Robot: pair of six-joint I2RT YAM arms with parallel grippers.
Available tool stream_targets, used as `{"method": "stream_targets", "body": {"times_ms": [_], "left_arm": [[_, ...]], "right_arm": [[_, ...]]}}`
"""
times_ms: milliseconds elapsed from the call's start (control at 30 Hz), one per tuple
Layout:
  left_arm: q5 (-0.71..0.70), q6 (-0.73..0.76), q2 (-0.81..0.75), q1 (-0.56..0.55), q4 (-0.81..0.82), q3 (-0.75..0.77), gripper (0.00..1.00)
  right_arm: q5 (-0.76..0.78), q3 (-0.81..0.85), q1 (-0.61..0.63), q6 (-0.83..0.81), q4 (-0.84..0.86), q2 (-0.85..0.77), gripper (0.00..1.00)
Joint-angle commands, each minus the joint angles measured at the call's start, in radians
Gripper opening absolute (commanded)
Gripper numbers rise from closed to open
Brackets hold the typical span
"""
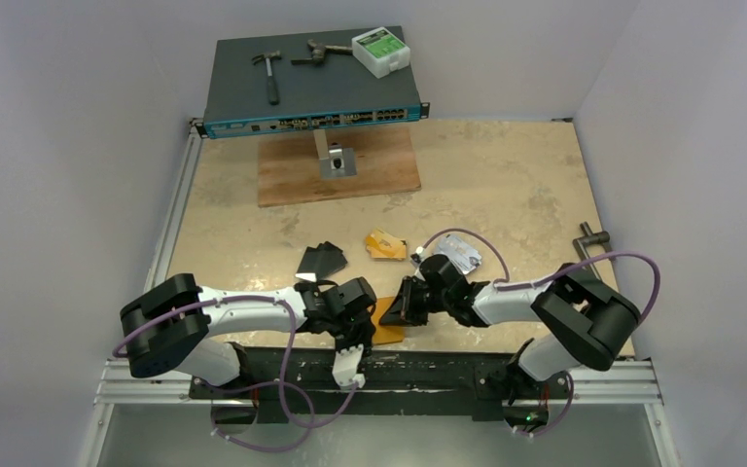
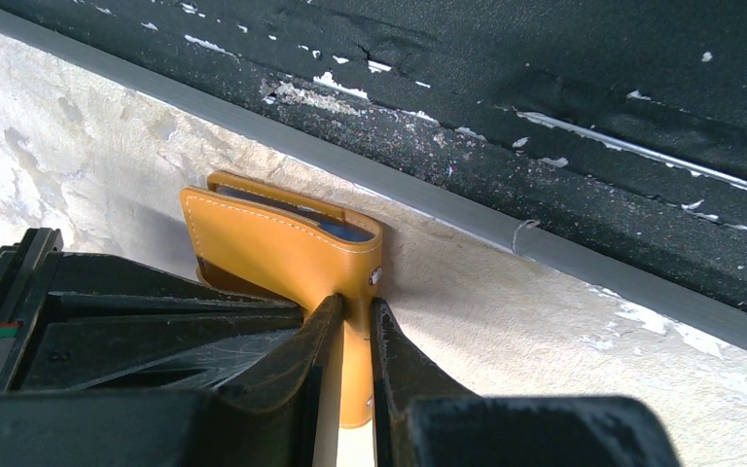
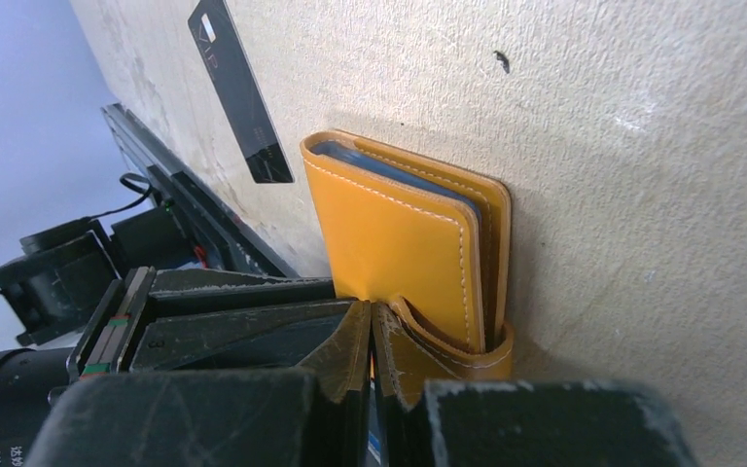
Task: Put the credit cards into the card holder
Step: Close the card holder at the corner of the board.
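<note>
Card holder (image 2: 282, 248) looked orange with white stitching, folded on my worktop (image 2: 545, 321); I saw left hand (image 2: 355, 306) pinching its spine, right hand (image 3: 371, 309) clenched shut.

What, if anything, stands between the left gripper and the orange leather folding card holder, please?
Nothing visible does: the left gripper is clamped directly on the spine of the orange leather folding card holder.
</note>
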Motion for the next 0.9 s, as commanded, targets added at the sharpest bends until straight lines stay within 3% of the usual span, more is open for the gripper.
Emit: {"method": "stream_targets", "body": {"times_ms": [0, 167, 300, 367, 500, 633, 867], "left_arm": [[0.016, -0.040, -0.009, -0.011, -0.117, 0.002, 0.05], [0.009, -0.033, -0.008, -0.003, -0.131, 0.009, 0.06], [0.010, -0.027, -0.010, -0.004, -0.138, 0.012, 0.06], [0.006, -0.025, -0.013, -0.004, -0.145, 0.010, 0.06], [0.002, -0.021, -0.023, -0.005, -0.146, -0.004, 0.06], [0.003, -0.020, -0.033, -0.005, -0.143, -0.018, 0.06], [0.000, -0.022, -0.046, -0.003, -0.124, -0.033, 0.06]], "right_arm": [[0.198, -0.104, -0.008, -0.021, -0.291, 0.167, 0.00], [0.185, -0.115, -0.004, -0.011, -0.234, 0.187, 0.01], [0.140, -0.139, -0.005, 0.009, -0.223, 0.106, 0.24], [0.157, -0.110, -0.005, -0.009, -0.287, 0.035, 0.43], [0.191, -0.014, -0.006, -0.037, -0.425, -0.137, 0.61], [0.184, 0.109, -0.012, -0.085, -0.489, -0.190, 0.64], [0.054, 0.232, -0.014, -0.100, -0.412, -0.237, 0.63]]}}
